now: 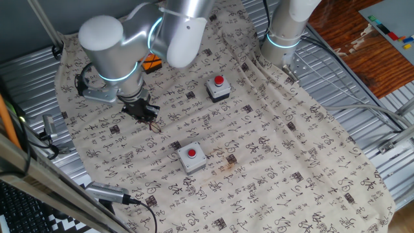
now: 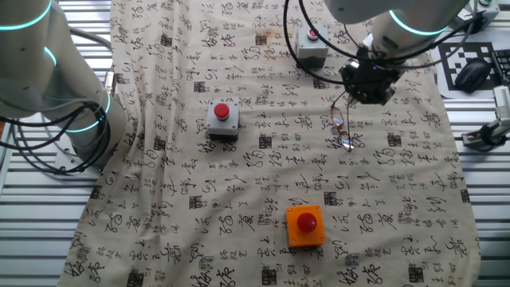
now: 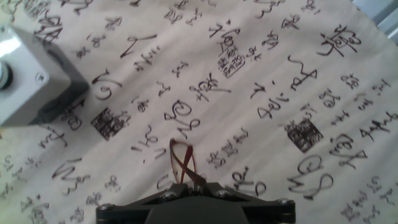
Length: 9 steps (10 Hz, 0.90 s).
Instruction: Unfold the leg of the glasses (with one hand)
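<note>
We see the glasses (image 2: 342,127) hanging directly below the gripper (image 2: 367,85), their top end taken up between its fingers and their low end close to the cloth (image 2: 239,183); whether that end touches the cloth we cannot tell. In the other fixed view the frame runs down and slightly to the left from the gripper, so its long axis is steep, nearer upright than flat. In the hand view the glasses (image 3: 181,165) reach straight out from the gripper (image 3: 196,186), thin reddish-brown wires crossing one another just ahead of the fingertips. In the fixed view that looks across the table, the glasses (image 1: 154,123) are a small dark wisp under the gripper (image 1: 140,109), just off the printed marks.

The gripper looks closed on the glasses, judging from how the wire disappears between the fingers, though the pads themselves are hidden by its black body.

The frame is very thin, dark reddish-brown wire with clear lenses, and it is easy to lose among the black characters on the cloth. We can tell the rims, which ring the lenses, from the leg, the thin wire running up to the fingers.

We judge the coming move depends on this hanging pose: the free part lies below the gripper, so pressing or dragging it against the cloth would swing the leg open.
</note>
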Each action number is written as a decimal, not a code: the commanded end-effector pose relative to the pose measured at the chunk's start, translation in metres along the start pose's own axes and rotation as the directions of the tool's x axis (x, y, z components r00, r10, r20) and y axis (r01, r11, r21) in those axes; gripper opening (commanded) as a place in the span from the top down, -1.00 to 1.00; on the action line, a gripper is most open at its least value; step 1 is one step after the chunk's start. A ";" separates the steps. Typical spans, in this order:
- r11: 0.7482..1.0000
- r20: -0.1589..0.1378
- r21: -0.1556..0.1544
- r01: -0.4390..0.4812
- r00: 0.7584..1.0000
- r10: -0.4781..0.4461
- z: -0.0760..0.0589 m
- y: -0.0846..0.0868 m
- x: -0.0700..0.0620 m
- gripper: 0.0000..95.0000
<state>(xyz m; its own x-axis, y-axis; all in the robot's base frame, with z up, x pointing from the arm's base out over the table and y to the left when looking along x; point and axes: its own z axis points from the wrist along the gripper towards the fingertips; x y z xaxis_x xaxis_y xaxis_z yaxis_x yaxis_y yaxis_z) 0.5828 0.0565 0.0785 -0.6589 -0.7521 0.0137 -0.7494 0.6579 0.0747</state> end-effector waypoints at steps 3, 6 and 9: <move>1.000 0.003 -0.003 0.018 1.000 -0.018 0.000 -0.003 0.011 1.00; 0.999 0.014 -0.011 0.038 0.999 -0.038 0.003 -0.003 0.029 0.60; 0.998 0.042 -0.032 0.046 0.998 -0.045 0.005 -0.002 0.035 0.60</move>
<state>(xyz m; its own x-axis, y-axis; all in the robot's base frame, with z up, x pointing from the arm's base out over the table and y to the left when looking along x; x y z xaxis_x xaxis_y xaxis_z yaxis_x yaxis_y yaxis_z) 0.5601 0.0289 0.0738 -0.6272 -0.7782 -0.0320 -0.7765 0.6216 0.1033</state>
